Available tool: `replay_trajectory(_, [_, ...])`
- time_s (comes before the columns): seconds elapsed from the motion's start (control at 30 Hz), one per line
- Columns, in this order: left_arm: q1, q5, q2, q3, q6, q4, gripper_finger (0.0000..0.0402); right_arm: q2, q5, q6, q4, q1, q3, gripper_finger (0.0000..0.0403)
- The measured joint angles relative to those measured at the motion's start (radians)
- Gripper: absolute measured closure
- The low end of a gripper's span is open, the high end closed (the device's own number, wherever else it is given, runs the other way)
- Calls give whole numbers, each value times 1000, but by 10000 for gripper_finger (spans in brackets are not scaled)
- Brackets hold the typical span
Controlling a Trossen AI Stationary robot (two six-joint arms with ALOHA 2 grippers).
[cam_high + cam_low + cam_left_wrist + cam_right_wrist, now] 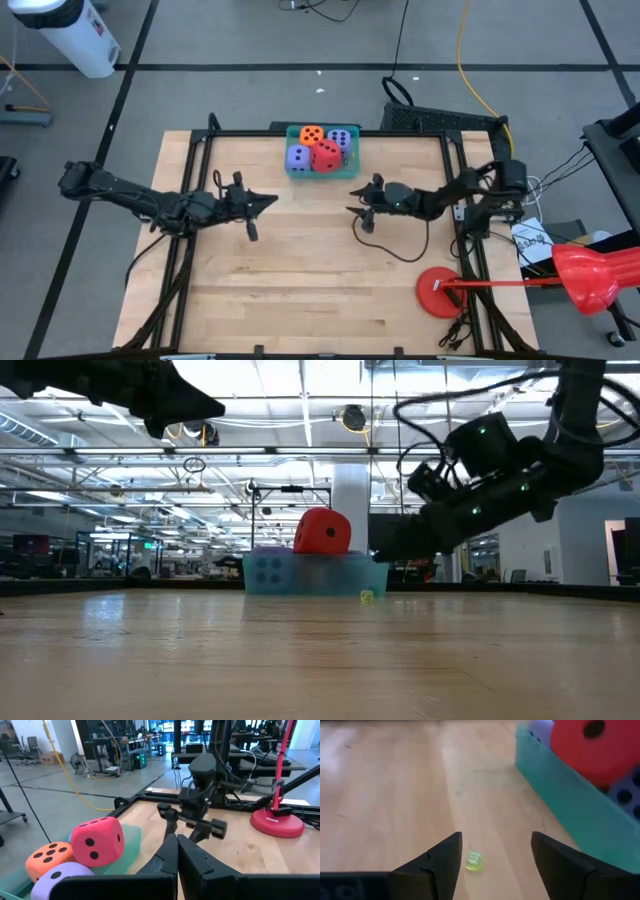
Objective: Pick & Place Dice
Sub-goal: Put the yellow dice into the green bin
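Four dice sit in a teal bin point(291, 169) at the table's far middle: an orange die point(312, 134), two purple dice point(340, 138) point(298, 157), and a red die point(327, 155) tilted on top of the others. My left gripper point(274, 201) hovers shut, left of and nearer than the bin; its wrist view shows its shut fingers point(177, 847) beside the red die point(97, 840). My right gripper point(354, 200) is open, just near-right of the bin, above bare wood. In its wrist view the gripper point(495, 855) stands beside the bin wall point(570, 795).
A tiny yellow-green bit point(474, 861) lies on the wood between my right fingers. A red round disc point(440, 291) with a red pole stands at the table's near right. Black frame rails point(190, 170) line both sides. Open wood fills the near half.
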Motion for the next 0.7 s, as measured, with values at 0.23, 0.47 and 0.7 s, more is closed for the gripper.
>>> replay_trajectory(0.23, [-7,1,0,0,6,-7,393,130,0,66,33,6,50,178])
replay_trajectory(0.47, [-7,10,0,0,8,-10,398,190,-9,46,31,28,86,179])
replay_trajectory(0.7, [-7,10,0,0,8,-12,394,211,32,44,19,27,86,194])
